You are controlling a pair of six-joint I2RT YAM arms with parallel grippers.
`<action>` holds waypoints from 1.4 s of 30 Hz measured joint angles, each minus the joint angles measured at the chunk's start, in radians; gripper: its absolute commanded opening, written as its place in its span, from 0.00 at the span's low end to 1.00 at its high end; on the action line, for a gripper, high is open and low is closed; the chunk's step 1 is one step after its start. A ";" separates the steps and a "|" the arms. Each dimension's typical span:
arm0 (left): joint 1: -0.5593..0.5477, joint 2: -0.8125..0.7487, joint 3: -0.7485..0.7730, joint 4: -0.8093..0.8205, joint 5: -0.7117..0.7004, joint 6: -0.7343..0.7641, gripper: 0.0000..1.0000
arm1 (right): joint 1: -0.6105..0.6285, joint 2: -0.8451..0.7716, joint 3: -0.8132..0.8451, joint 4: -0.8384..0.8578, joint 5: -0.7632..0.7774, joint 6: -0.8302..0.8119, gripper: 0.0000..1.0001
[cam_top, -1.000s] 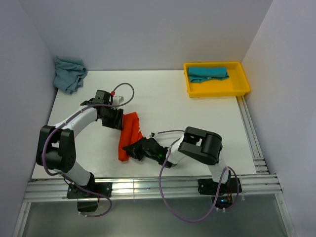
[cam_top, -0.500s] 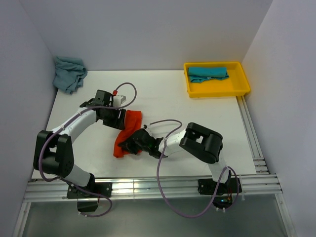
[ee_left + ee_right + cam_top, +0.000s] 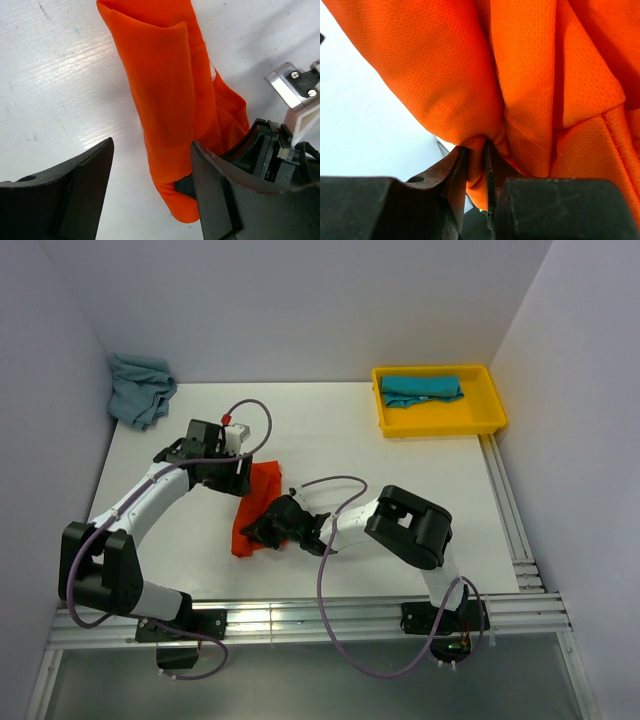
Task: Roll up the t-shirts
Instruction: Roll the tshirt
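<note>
The orange-red t-shirt [image 3: 258,502] lies as a long folded strip in the middle of the table. My right gripper [image 3: 264,532] is shut on a fold at its near end [image 3: 476,165], and the cloth fills the right wrist view [image 3: 530,75]. My left gripper [image 3: 236,480] is open over the far end; the strip [image 3: 170,115] runs between its spread fingers [image 3: 75,185], and the right gripper's black body [image 3: 260,150] shows beside it. A teal t-shirt [image 3: 421,389] lies in the yellow tray. A grey-blue t-shirt [image 3: 140,388] is crumpled at the back left.
The yellow tray [image 3: 490,412] stands at the back right corner. White walls close the table on the left, back and right. Purple cables loop above both arms [image 3: 330,485]. A metal rail runs along the near edge [image 3: 300,618].
My right gripper has barely moved, still holding the shirt's near end low over the table. My left gripper has shifted slightly toward the back, staying at the far end.
</note>
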State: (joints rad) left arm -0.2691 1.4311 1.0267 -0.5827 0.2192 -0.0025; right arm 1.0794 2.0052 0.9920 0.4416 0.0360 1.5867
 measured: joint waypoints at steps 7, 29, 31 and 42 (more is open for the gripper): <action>-0.008 0.010 0.001 -0.004 0.028 0.013 0.71 | 0.000 0.000 0.022 -0.040 0.001 -0.018 0.00; -0.084 0.209 0.014 0.019 -0.140 0.005 0.38 | 0.016 -0.061 0.105 -0.296 0.120 -0.148 0.44; -0.084 0.212 0.018 0.019 -0.143 0.005 0.37 | 0.022 -0.098 0.106 -0.366 0.154 -0.179 0.47; -0.084 0.219 0.023 0.018 -0.150 0.006 0.36 | -0.016 -0.394 0.110 -0.608 0.312 -0.330 0.54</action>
State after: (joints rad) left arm -0.3531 1.6497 1.0496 -0.5644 0.0696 0.0036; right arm 1.0630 1.6115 1.1019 -0.1665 0.3481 1.2568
